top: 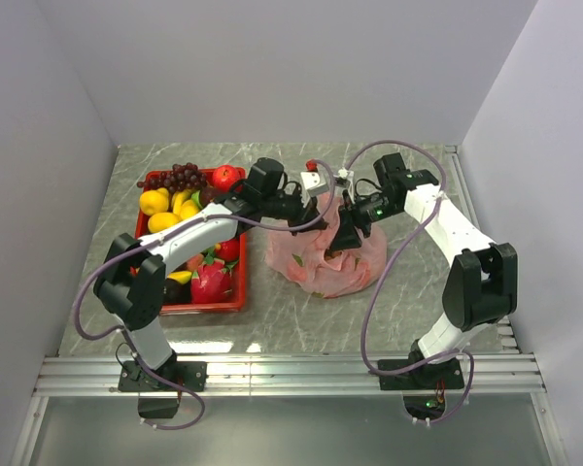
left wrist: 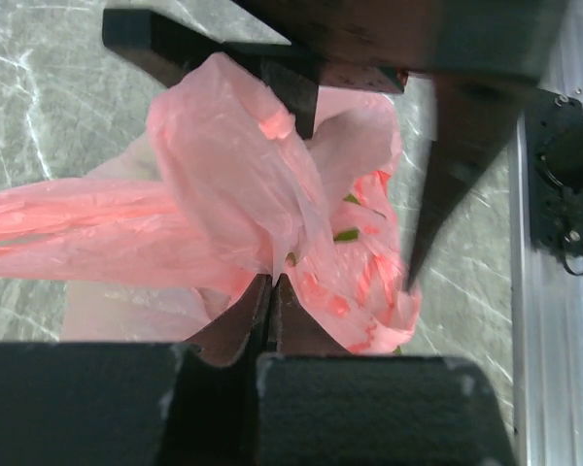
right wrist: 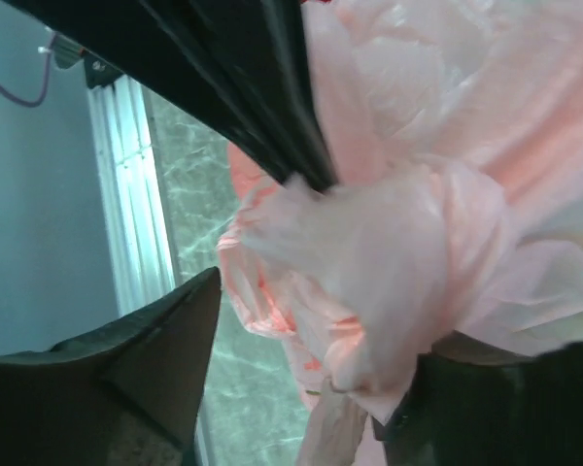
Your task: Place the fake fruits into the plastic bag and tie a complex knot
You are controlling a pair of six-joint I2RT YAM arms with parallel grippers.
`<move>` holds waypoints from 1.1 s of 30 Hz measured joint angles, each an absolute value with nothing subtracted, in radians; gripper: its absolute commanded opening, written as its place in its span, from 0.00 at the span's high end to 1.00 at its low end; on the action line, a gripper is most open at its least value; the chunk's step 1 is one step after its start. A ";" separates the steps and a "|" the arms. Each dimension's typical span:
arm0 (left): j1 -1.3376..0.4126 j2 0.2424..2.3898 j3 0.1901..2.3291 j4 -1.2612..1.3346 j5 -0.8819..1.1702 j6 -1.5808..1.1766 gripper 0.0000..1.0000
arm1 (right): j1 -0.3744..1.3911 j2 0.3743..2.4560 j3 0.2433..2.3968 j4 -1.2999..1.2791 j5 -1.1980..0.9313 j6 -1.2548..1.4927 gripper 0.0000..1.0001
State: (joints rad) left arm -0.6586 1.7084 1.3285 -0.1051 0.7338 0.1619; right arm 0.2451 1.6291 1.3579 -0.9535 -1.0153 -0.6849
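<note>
The pink plastic bag (top: pixel 323 260) lies on the marble table right of the red tray, with fruit shapes showing through its film. My left gripper (left wrist: pixel 272 283) is shut on a gathered bunch of the bag's film (left wrist: pixel 235 175) at its mouth, seen over the bag from above (top: pixel 309 210). My right gripper (right wrist: pixel 316 320) is open, its two fingers straddling the same twisted bunch (right wrist: pixel 389 252); from above it hangs over the bag's top (top: pixel 347 231). Purple grapes (top: pixel 175 178), a red apple (top: pixel 223 177), lemons (top: pixel 156 202) and a dragon fruit (top: pixel 211 282) lie in the tray.
The red tray (top: pixel 202 306) stands left of the bag, under the left arm. A small red object (top: pixel 312 165) sits on the left gripper's white camera mount. Grey walls close in both sides; a metal rail (top: pixel 291 374) runs along the near edge.
</note>
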 measured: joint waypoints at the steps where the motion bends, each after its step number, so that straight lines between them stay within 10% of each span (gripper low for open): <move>1: -0.663 1.718 1.332 -0.097 0.730 0.160 1.00 | 0.245 1.629 1.358 -0.963 -1.015 -0.686 0.29; 9: -0.706 1.733 1.335 -0.049 0.707 0.134 1.00 | 0.246 1.654 1.364 -0.974 -1.035 -0.675 0.36; 15: -0.713 1.733 1.338 -0.027 0.699 0.110 0.99 | 0.246 1.684 1.366 -0.949 -1.037 -0.636 0.77; 19: -0.705 1.732 1.347 -0.035 0.684 0.102 0.74 | 0.244 1.684 1.365 -0.933 -1.029 -0.622 1.00; 27: -0.564 1.629 1.345 -0.101 0.691 0.043 0.35 | 0.244 1.671 1.352 -0.903 -1.022 -0.631 1.00; 33: -0.445 1.575 1.441 -0.136 0.669 -0.016 0.27 | 0.244 1.637 1.340 -0.931 -1.041 -0.757 1.00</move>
